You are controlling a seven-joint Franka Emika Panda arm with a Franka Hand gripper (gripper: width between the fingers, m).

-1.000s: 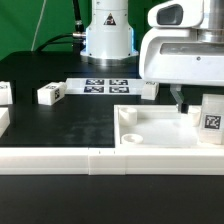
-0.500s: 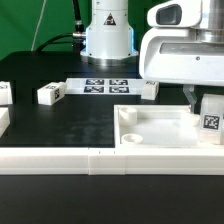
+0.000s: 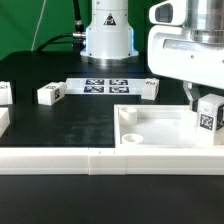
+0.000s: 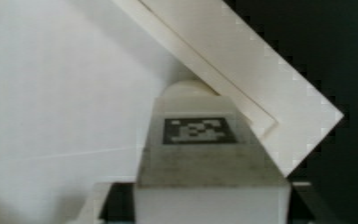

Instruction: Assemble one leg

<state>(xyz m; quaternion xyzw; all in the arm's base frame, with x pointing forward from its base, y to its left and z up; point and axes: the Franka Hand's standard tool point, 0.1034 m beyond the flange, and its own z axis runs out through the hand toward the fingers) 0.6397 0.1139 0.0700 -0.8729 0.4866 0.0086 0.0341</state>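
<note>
My gripper is shut on the leg, a small white block with a black-and-white tag. It holds the leg upright over the right corner of the large white tray-like top. In the wrist view the leg stands between my dark fingers, tag facing the camera, just by the top's raised rim. Whether the leg touches the top cannot be told.
Other white blocks lie on the black table: one left of the marker board, one at the left edge, one behind the top. A long white rail runs along the front.
My hand has not shifted sideways. The held leg has stayed at the same height and has turned about its upright axis. Nothing else moved.
</note>
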